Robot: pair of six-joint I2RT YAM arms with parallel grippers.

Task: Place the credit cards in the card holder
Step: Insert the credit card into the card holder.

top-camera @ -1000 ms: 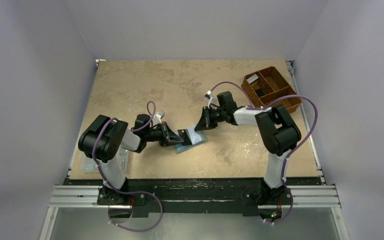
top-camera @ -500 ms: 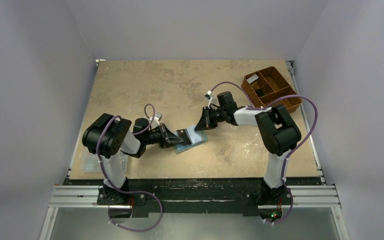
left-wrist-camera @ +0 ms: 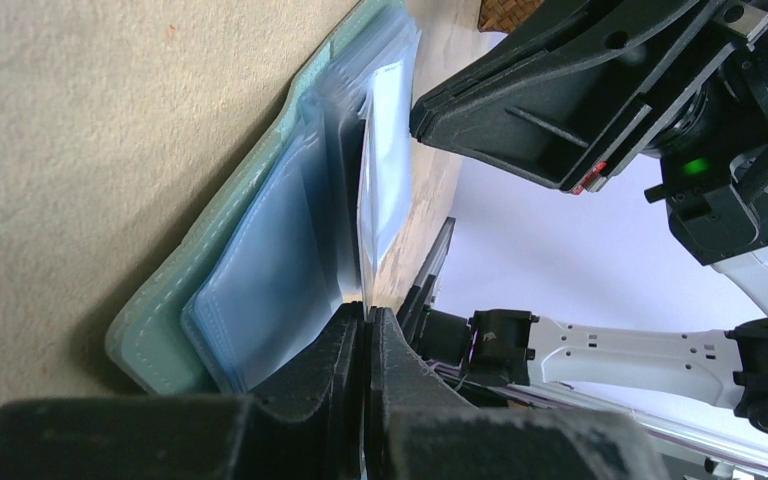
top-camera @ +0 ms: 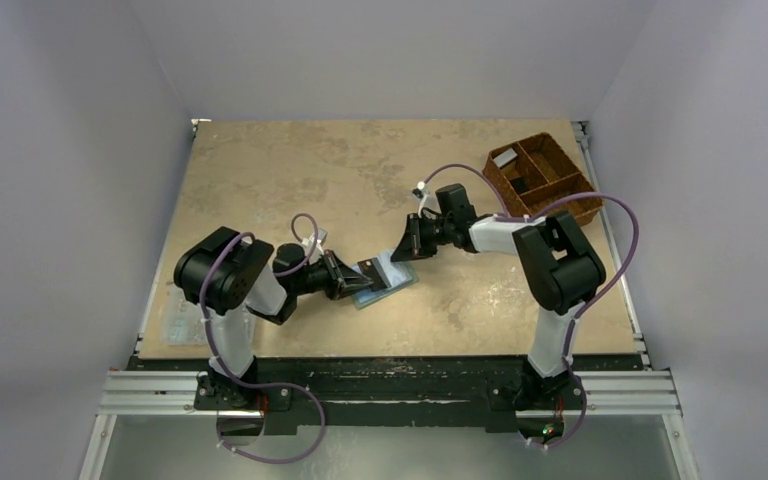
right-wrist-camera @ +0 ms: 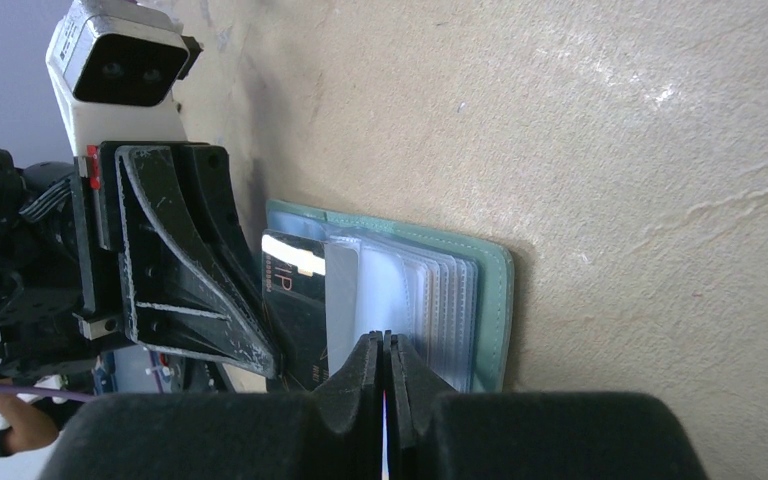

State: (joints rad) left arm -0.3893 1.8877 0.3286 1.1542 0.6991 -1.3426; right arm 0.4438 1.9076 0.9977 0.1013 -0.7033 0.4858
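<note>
Insertion step: left pincer [left-wrist-camera: 367, 325] clamped on thin dark rectangular credit card [right-wrist-camera: 295, 310]; right pincer [right-wrist-camera: 384, 350] pinching a clear sleeve [right-wrist-camera: 380, 290] of the soft blue-green folding card holder [right-wrist-camera: 492, 300] — lying open between both tips. Next: align card edge to sleeve mouth.

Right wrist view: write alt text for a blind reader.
An open teal card holder lies on a tan table, the right gripper shut on one clear sleeve. Opposite, the left gripper holds a dark card at its pockets.

Both arms reach low toward each other, left pincer [top-camera: 362, 277] and right pincer [top-camera: 396, 253] clamped tight, tips close.
</note>
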